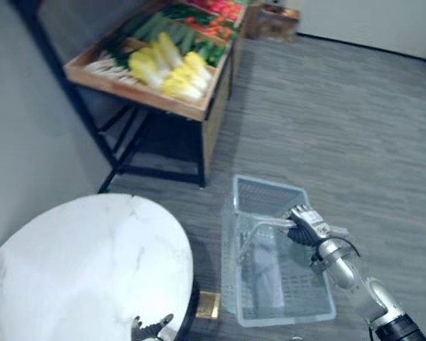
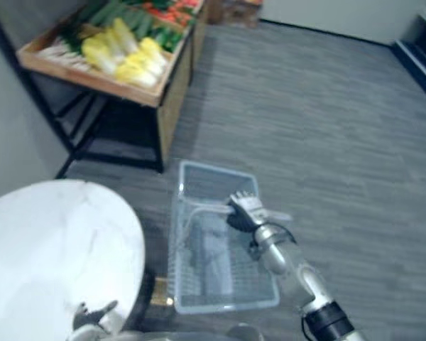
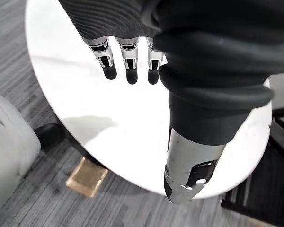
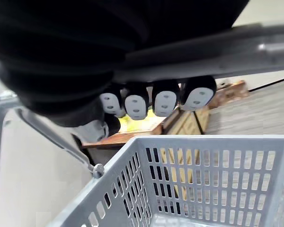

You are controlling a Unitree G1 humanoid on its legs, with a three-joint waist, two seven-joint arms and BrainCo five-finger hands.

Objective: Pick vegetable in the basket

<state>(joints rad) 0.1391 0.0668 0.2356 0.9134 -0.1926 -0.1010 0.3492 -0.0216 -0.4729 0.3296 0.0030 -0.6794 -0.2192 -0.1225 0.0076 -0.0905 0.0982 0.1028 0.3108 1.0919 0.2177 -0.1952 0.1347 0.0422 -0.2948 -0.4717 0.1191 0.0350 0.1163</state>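
Beside the white worktop (image 1: 78, 263), the right hand (image 1: 307, 226) was curled round the handle (image 4: 47, 132) of the basket (image 1: 270, 192) and would best carry it level to the vegetable stand (image 1: 135, 94), the left hand (image 3: 128, 61) hanging relaxed.

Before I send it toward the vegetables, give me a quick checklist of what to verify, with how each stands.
1. Right robot hand curled round the basket handle: ok.
2. Basket off the floor: ok.
3. Left robot hand free, fingers straight above the white table: ok.
4. Vegetable stand within reach: not ok, it looks too far ahead.
5. Basket empty: ok.
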